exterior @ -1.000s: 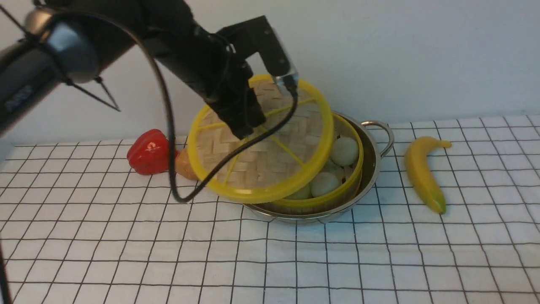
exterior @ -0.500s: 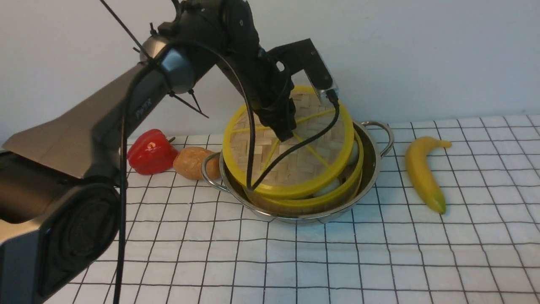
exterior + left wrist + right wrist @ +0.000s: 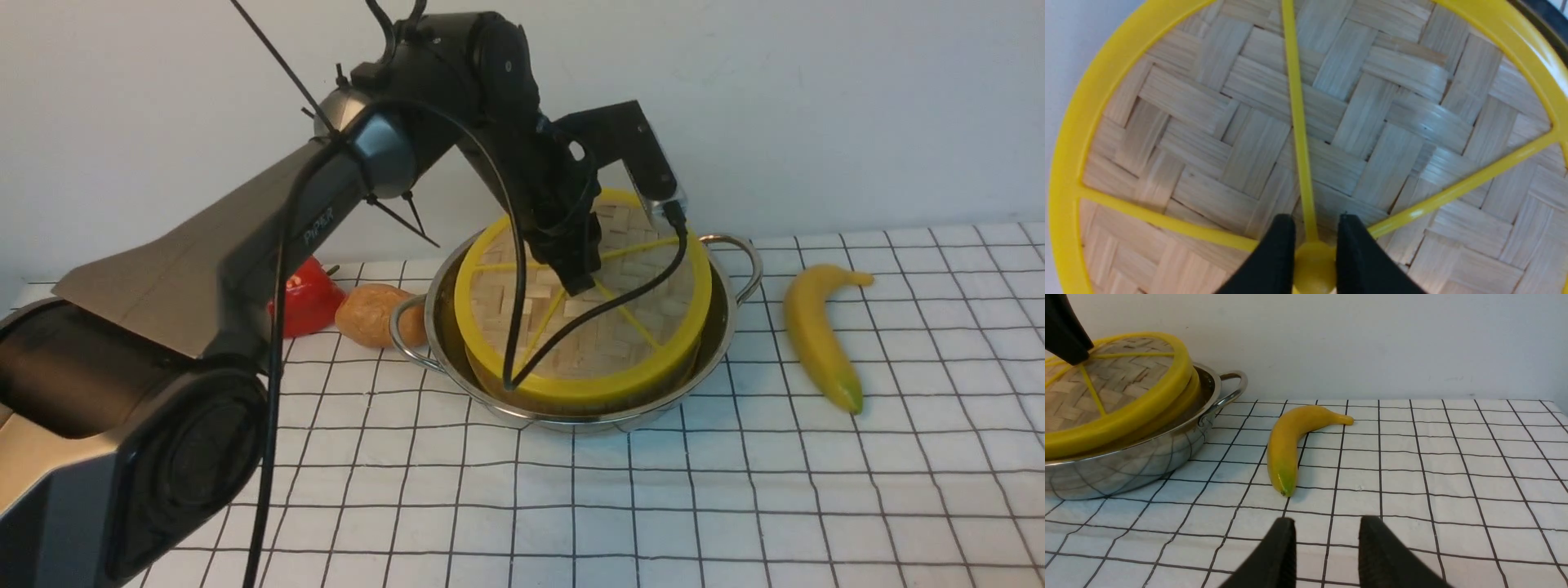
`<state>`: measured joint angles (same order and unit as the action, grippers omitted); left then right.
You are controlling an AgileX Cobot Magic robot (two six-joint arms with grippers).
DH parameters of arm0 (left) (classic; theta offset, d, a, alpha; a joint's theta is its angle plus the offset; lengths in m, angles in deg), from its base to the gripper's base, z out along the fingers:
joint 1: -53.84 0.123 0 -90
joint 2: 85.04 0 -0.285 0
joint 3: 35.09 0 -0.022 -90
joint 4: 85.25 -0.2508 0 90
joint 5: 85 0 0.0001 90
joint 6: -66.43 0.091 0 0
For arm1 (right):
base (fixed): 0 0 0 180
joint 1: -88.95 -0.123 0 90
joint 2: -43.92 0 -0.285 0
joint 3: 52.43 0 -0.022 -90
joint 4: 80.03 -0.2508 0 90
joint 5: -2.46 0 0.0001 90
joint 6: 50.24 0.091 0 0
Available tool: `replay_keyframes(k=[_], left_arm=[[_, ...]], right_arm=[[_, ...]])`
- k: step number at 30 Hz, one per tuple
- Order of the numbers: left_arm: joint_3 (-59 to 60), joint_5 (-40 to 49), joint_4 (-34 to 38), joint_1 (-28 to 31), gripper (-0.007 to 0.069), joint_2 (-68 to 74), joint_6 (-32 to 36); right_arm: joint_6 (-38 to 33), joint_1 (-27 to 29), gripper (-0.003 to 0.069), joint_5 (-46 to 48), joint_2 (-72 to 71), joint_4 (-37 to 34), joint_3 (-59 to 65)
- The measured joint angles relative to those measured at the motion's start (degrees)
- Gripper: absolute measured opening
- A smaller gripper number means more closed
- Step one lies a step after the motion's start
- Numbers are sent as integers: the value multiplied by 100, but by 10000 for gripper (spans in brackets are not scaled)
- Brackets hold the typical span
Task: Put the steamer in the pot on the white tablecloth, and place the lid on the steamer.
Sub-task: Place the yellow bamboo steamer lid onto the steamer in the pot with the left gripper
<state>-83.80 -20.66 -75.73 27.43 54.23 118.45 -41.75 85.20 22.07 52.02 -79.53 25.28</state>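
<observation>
Across the surface, the white tablecloth (image 3: pixel 735 506) is lying flat. Near the middle of its far edge the pot (image 3: pixel 588 421) is sitting with the steamer (image 3: pixel 1188 402) inside it, only a band of the steamer's yellow rim showing. The lid (image 3: pixel 637 355) is covering the steamer; I cannot tell whether it is fully seated. My left end effector (image 3: pixel 1315 228) is pinching the lid's centre knob, jaws close against it. A banana (image 3: pixel 816 335) is lying right of the pot, well apart. A red pepper (image 3: pixel 306 306) and a potato (image 3: pixel 371 314) are sitting left of it, the potato just beside its handle. My right end effector (image 3: pixel 1327 526) is hovering above the cloth, jaws parted and holding nothing.
</observation>
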Motion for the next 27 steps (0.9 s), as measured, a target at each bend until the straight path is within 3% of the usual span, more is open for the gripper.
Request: replay_keyframes(k=[16,27], left_arm=[[-57,-411,78,0,117,211,-166],[-108,-254,-366,-29,117,211,-1107]], right_arm=[[0,0,240,0,0,0,0],[0,0,240,0,0,0,0]])
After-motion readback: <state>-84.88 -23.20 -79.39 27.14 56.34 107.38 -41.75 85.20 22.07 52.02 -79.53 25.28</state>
